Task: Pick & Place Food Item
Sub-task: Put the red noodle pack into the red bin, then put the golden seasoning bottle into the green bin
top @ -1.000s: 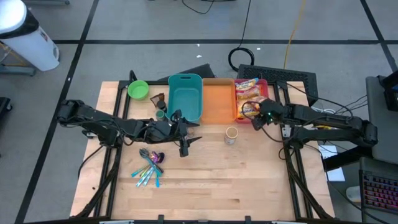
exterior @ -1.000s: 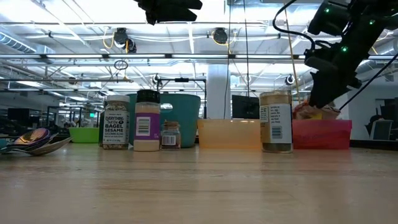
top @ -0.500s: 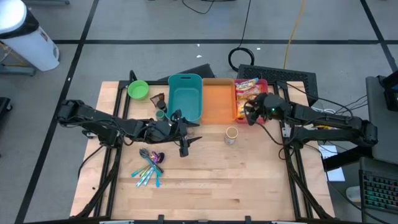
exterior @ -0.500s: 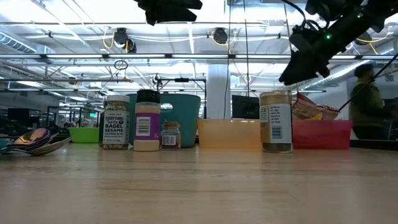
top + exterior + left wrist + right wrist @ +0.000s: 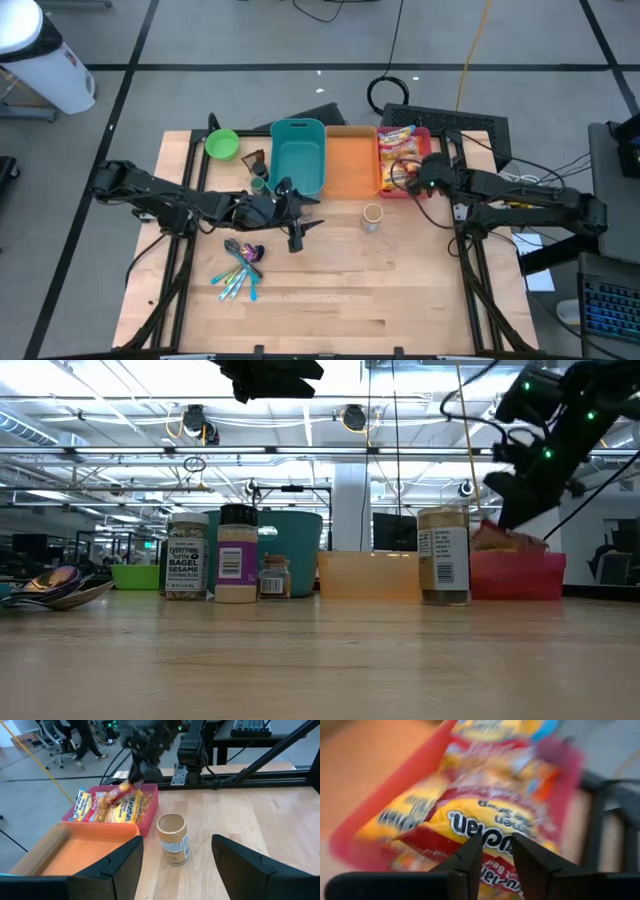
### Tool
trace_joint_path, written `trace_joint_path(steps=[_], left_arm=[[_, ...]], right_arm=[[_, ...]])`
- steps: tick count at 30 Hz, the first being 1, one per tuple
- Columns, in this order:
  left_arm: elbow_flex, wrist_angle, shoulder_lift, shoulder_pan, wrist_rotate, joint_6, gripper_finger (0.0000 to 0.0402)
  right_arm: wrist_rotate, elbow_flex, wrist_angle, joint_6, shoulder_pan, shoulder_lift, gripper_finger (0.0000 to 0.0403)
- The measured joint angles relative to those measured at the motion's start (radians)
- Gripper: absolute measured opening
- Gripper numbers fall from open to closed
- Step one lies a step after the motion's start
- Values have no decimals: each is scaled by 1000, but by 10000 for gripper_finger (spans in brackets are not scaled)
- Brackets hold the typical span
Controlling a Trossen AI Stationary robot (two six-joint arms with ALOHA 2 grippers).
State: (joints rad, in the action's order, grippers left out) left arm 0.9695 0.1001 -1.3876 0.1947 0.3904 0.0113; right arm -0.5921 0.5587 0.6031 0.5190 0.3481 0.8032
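A wooden surface (image 5: 330, 290) fills the middle of the frame. Along its upper edge sit a green bowl (image 5: 222, 144), a teal bin (image 5: 298, 155), an orange bin (image 5: 350, 160) and a red bin (image 5: 419, 136) holding yellow food packets (image 5: 397, 138). The right gripper (image 5: 408, 179) hovers at the red bin's lower end. The left gripper (image 5: 296, 215) lies left of centre, above coloured utensils (image 5: 238, 273). A small jar (image 5: 372, 216) stands below the orange bin
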Motion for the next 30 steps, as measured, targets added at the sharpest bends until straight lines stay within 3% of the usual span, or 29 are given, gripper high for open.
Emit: trace_joint_path(steps=[7, 21, 30], left_arm=[[0, 0, 0, 0, 0, -13, 244], [0, 0, 0, 0, 1, -32, 244], [0, 1, 0, 0, 1, -47, 244]], right_arm=[[183, -109, -282, -110, 0, 29, 63], [208, -63, -284, -182, -45, -92, 45], [438, -63, -468, -259, -201, -105, 44]])
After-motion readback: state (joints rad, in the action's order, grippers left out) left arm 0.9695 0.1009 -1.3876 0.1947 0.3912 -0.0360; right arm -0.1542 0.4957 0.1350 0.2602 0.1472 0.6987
